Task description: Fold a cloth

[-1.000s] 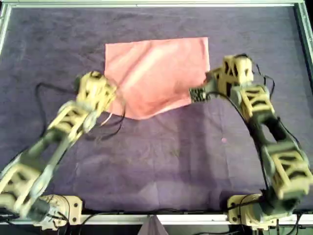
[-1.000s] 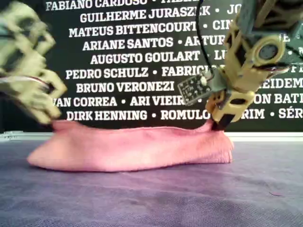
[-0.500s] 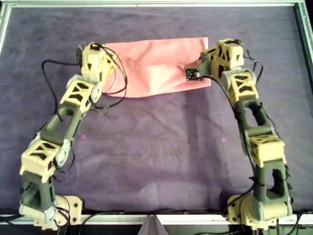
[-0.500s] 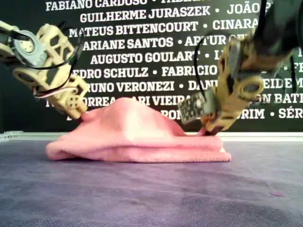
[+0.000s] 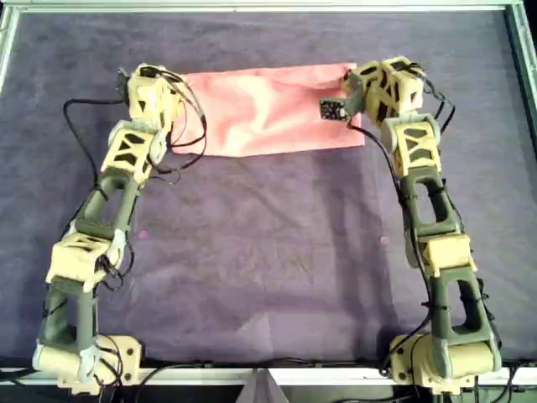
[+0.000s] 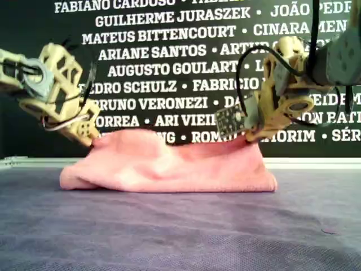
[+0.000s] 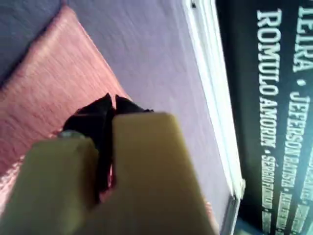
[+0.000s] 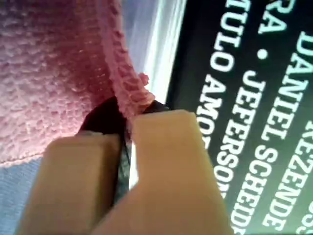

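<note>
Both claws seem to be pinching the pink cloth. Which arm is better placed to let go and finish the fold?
Neither clearly: the left gripper and right gripper each pinch a far corner of the cloth, level with each other.

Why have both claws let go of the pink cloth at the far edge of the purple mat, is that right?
Not quite: neither has let go. The wrist views show the left claw and the right claw each shut on the cloth. The rest holds: it lies near the mat's far edge.
</note>
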Robot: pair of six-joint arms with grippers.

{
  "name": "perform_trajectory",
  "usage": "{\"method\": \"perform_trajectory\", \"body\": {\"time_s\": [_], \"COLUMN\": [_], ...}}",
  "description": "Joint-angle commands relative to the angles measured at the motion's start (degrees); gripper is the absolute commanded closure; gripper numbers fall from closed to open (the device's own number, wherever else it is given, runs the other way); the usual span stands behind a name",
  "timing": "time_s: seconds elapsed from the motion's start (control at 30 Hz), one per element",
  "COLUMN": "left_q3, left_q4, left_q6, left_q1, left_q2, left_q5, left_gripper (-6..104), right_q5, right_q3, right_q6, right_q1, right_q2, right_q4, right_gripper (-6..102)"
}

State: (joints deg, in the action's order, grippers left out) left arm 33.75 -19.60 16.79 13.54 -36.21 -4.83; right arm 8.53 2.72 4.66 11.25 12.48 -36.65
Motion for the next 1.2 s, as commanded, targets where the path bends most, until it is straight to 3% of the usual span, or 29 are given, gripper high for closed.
{"method": "perform_trajectory", "body": {"time_s": [0.0, 0.4, 0.53, 0.63, 0.77, 0.87, 1.17], "left_q3": [-5.62, -10.81, -12.22, -12.22, -12.22, -12.30, -11.25], "left_q4": [0.97, 0.97, 0.97, 0.97, 0.97, 0.97, -0.35], "left_q6": [0.26, 0.18, 0.18, 0.18, 0.00, -0.35, 0.18], "left_q1": [-1.23, -1.14, -1.14, -0.88, -1.05, -1.23, -1.23], "left_q2": [-1.32, 2.55, 4.57, 5.45, 5.63, 5.54, 4.39], "left_q5": [0.26, 0.35, 0.35, 0.09, -0.62, -0.62, -1.05], "left_gripper": [99, 98, 87, 68, 47, 39, 35], "right_q5": [-0.35, -0.35, -0.35, -0.35, -0.35, -0.35, -0.35], "right_q3": [4.83, 5.01, 4.22, 5.01, 5.01, 5.01, 5.01], "right_q6": [0.44, 0.44, 0.44, 0.35, 0.44, 0.44, 0.44], "right_q1": [0.00, -0.09, -0.09, -0.26, -0.44, -0.44, -0.79], "right_q2": [0.88, -3.34, -3.69, -5.36, -4.66, -4.13, -3.52], "right_q4": [2.90, 14.50, 14.50, 14.50, 14.50, 14.41, 12.22], "right_gripper": [94, 93, 92, 80, 57, 45, 41]}}
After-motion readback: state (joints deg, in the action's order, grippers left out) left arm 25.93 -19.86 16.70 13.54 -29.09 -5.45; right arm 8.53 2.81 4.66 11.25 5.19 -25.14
